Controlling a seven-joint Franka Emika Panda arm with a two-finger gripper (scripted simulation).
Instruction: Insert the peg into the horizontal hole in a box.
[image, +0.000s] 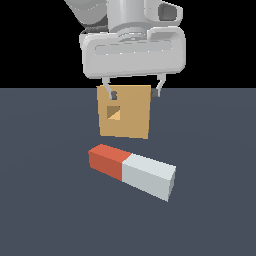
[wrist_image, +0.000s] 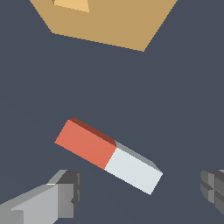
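Probably rigid and slick: red-and-white rectangular peg (image: 132, 171) lying loose before tan-orange box (image: 124, 111); best gripped mid-length across flat sides; pincer (image: 134, 93) spread apart.

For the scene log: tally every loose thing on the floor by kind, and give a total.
Peg, red and pale grey-white: 1
Box, tan-orange, with its hole: 1
Total: 2
The open claw hangs above them, holding nothing.

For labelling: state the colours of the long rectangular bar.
Red and pale grey-white rectangular bar; clearest in the wrist view.
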